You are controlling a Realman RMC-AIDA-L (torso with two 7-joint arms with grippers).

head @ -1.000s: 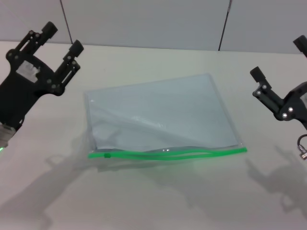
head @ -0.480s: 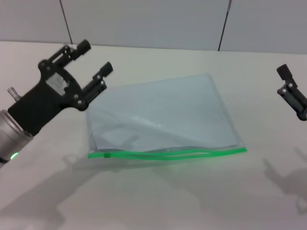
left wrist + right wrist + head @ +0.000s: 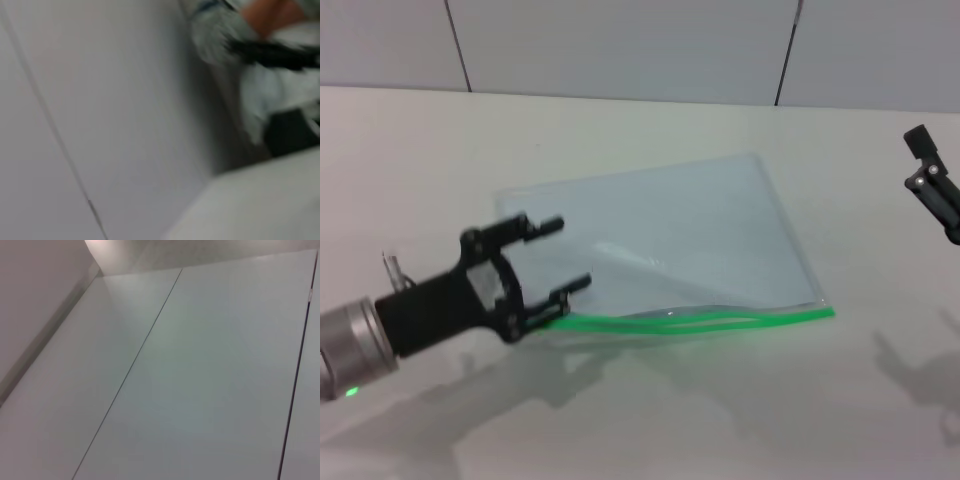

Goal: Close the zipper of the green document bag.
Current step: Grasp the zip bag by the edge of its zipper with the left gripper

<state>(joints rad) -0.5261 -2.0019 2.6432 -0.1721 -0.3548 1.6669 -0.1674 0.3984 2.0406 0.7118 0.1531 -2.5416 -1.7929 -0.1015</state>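
The green document bag [image 3: 670,230] lies flat on the white table, a translucent pale pouch. Its zipper [image 3: 720,319] is a bright green strip along the near long edge, bowed and wavy in the middle. My left gripper [image 3: 568,254] is open and above the bag's left end, with its fingers pointing right. Its nearer finger [image 3: 560,297] is well above the table, in front of the zipper's left end in the head view, and hides the slider tab. My right gripper [image 3: 932,185] is held up at the right edge of the head view, apart from the bag. Neither wrist view shows the bag.
The white table [image 3: 700,420] stretches around the bag, with a grey panelled wall [image 3: 620,45] behind it. The right wrist view shows only wall panels [image 3: 200,365]; the left wrist view is a blur of wall, with a white surface and other objects at the right.
My left gripper has swung down from the upper left and turned sideways, coming toward the bag's left end at the zipper. The right gripper drew back to the right edge.
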